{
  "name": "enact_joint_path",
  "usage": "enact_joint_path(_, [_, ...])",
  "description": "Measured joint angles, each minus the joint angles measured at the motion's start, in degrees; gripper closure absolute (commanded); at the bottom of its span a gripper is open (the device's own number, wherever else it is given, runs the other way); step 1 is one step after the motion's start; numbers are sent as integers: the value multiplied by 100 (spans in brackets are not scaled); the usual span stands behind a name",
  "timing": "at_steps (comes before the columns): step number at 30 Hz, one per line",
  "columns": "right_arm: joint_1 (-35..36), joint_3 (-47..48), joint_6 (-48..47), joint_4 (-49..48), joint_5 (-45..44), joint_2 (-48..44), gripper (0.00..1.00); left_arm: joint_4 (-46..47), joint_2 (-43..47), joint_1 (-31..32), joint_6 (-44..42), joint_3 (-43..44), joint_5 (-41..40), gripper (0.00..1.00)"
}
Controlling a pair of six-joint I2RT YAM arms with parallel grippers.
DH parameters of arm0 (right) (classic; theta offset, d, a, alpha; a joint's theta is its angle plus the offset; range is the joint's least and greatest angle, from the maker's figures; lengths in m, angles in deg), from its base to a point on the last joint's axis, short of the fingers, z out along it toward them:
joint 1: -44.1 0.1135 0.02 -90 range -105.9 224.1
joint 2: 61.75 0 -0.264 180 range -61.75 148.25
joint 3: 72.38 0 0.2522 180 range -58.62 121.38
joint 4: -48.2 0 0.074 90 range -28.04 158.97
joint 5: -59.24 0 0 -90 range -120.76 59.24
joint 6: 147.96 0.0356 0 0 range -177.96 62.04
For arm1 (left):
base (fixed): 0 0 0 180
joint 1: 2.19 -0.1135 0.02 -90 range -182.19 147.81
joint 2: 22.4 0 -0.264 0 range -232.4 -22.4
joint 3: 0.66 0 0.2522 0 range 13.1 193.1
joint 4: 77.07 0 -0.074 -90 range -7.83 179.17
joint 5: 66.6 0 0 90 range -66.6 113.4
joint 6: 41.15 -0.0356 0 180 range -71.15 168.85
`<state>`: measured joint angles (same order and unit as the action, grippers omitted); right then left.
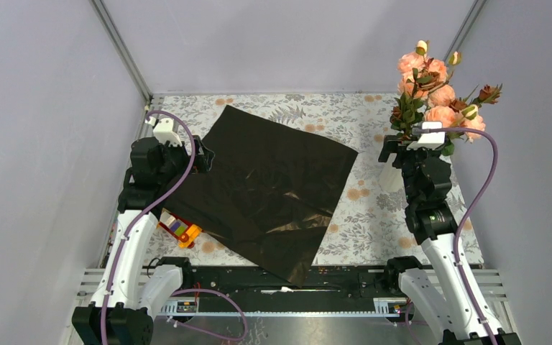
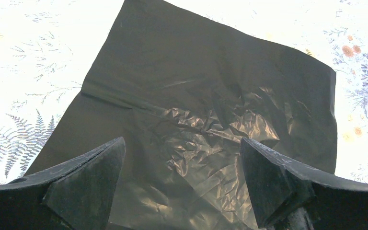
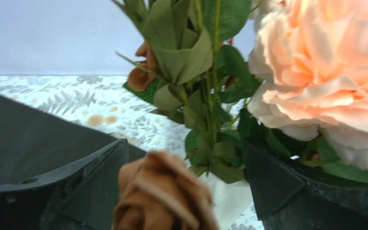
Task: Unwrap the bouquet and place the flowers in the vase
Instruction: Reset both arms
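At two o'clock on the table the flowers (image 1: 431, 90) stand upright, their stems dropping toward what looks like the white vase (image 1: 387, 177), half hidden beside the right arm. Just at their six o'clock, the right gripper (image 3: 182, 148) has its jaws apart on either side of the stems, clamping nothing. Well apart from them, the left gripper (image 2: 182, 143) is also spread and hovers over the flat black wrapping paper (image 1: 266, 187). The right claw's way out probably lies back toward six, clear of the stems.

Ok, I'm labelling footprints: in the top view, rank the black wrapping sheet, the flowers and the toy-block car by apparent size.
1. black wrapping sheet
2. flowers, lower part hidden
3. toy-block car
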<state>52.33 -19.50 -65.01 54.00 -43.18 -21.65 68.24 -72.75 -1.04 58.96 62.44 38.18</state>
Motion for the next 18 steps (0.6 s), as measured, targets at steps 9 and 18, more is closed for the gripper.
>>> enact_joint_path(9, [48, 81, 855, 761, 564, -411, 0, 0, 0, 0, 44, 0, -2, 1])
enact_joint_path(18, [127, 304, 1434, 1919, 984, -916, 0, 0, 0, 0, 142, 0, -105, 1])
